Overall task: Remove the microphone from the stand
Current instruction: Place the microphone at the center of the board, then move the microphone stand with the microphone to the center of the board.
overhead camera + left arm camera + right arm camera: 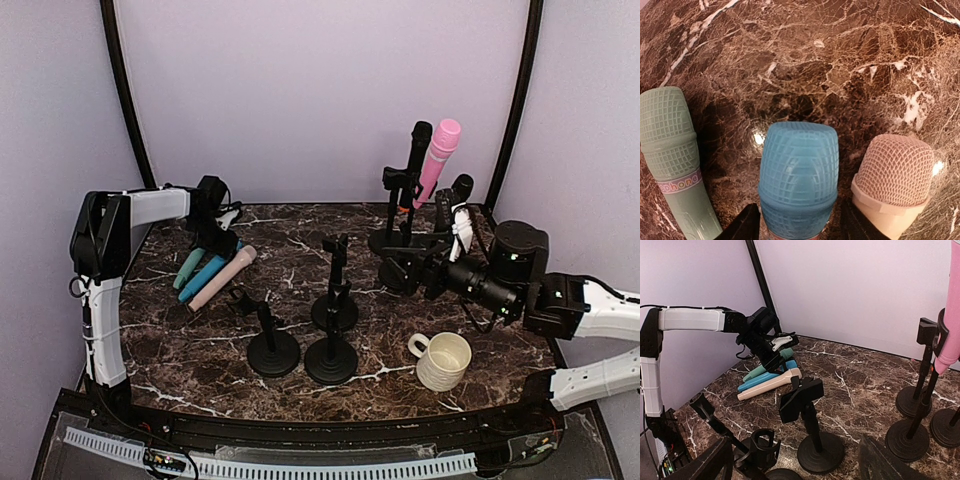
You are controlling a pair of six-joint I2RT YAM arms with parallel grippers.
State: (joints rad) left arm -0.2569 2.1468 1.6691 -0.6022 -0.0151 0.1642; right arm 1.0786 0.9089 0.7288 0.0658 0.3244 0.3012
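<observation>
- Reaching the left gripper (216, 236) out to the far-left corner of the table (400, 330), low over the blue microphone (799, 175).
- Straddling that blue body with the jaws spread, one dark finger (746, 224) on each side and seemingly a sliver of gap at the right one; judging this as letting go, not pinching.
- Laying it flat between the green microphone (670, 150) and the beige-pink microphone (895, 175), all three side by side with heads pointing the same way, probably to stop any rolling and to keep the row well apart from the stands.
- Holding the right gripper (795, 462) spread wide and empty, high and pointing across the table, likely waiting clear of the left arm's reach.
- Finding the task's thing at the far right: the pink microphone (438, 158) sitting tilted, head up, in the clip of a tall stand (388, 242), with a black microphone (418, 140) clipped just beside it.
- Noting three shorter stands (334, 300) bare in the middle, and a mug (440, 360) near the right arm.
- Judging the pink one as the right arm's job, being nearer; needing a grip on the body below the head and a pull along the clip, otherwise risking tipping the stand.
</observation>
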